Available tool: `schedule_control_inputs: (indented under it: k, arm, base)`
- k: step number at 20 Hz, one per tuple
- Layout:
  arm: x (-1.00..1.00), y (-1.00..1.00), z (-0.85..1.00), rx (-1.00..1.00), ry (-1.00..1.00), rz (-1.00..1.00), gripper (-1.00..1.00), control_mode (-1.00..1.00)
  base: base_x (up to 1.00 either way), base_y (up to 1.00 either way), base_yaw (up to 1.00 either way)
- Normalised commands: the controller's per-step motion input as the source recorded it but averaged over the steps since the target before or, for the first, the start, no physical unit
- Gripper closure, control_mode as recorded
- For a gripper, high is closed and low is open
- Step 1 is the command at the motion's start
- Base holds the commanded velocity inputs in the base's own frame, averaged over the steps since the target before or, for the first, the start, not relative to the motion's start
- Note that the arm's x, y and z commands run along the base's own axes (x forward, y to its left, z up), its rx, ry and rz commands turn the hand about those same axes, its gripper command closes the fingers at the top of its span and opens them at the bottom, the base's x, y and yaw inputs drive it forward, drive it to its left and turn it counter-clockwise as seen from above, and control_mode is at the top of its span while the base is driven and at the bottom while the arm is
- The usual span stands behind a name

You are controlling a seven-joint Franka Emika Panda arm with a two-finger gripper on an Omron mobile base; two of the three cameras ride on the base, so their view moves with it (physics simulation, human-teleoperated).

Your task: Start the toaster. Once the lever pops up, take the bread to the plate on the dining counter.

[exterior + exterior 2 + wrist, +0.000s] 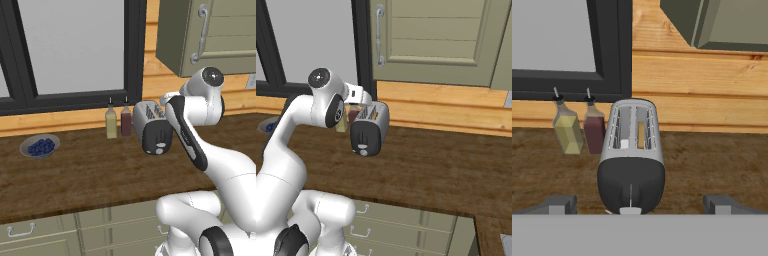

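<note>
The silver toaster (148,116) (374,118) (633,142) stands on the brown worktop (85,170), its black end panel facing me. A tan slice of bread (641,135) sits deep in its right slot. The pale lever (630,210) shows at the near end of the panel's vertical slot. My gripper (640,205) hovers above and in front of that panel, open wide, with one dark fingertip (559,204) on each side and nothing between them. My white hand (358,95) is in front of the toaster. The plate and the dining counter are out of view.
Two bottles, yellow (567,131) and dark red (593,131), stand just left of the toaster. A grey bowl of blueberries (40,146) lies far left. A dark window frame (612,50) and an upper cabinet (210,35) hang behind. Drawers (386,222) sit below the worktop.
</note>
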Motion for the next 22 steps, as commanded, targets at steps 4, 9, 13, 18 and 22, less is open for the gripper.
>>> schedule_control_inputs:
  k: [4,9,13,18,22]
  arm:
    - [0.00,0.00,0.00,0.00,0.00,0.00,-1.00,-1.00]
    - [0.00,0.00,0.00,0.00,0.00,0.00,-1.00,-1.00]
    - [0.00,0.00,0.00,0.00,0.00,0.00,-1.00,-1.00]
    - [0.00,0.00,0.00,0.00,0.00,0.00,-1.00,-1.00]
    - [0.00,0.00,0.00,0.00,0.00,0.00,-1.00,-1.00]
  base:
    - [0.00,0.00,0.00]
    - [0.00,0.00,0.00]
    - [0.00,0.00,0.00]
    - [0.00,0.00,0.00]
    - [0.00,0.00,0.00]
